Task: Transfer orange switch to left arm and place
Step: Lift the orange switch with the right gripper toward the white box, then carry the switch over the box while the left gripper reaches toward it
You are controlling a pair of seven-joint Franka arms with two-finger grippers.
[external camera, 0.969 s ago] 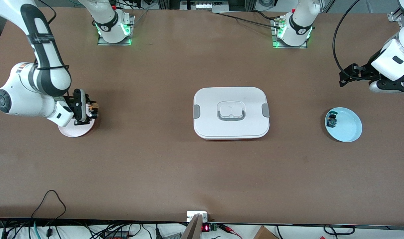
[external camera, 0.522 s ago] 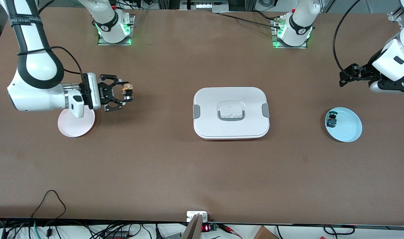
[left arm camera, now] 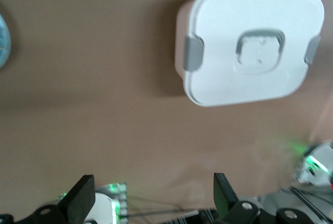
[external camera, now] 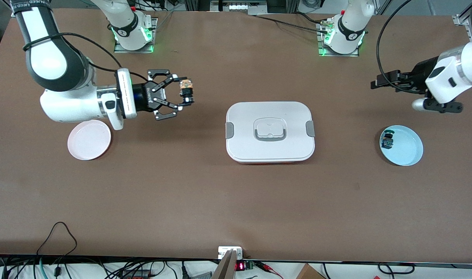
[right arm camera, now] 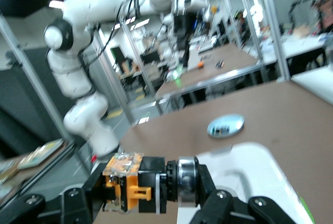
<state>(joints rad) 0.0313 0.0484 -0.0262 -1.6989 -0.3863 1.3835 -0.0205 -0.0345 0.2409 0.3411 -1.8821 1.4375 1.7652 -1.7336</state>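
My right gripper point(external camera: 186, 93) is shut on the orange switch point(external camera: 187, 90), a small black block with an orange part, and holds it in the air over bare table between the pink plate point(external camera: 89, 145) and the white box point(external camera: 270, 131). The right wrist view shows the switch point(right arm camera: 140, 182) clamped sideways between the fingers, with the box point(right arm camera: 250, 177) just past it. My left gripper point(external camera: 375, 83) hangs open and empty over the table at the left arm's end, pointing toward the box. Its two fingers point(left arm camera: 78, 203) stand wide apart, and the box point(left arm camera: 250, 47) lies in that view.
A light blue plate point(external camera: 401, 145) at the left arm's end holds a small dark part with a teal cap point(external camera: 388, 140). The pink plate at the right arm's end has nothing on it. Both arm bases stand along the table's edge farthest from the front camera.
My right gripper has lifted the switch off the pink plate and carried it toward the box. My left arm has swung its gripper in toward the box.
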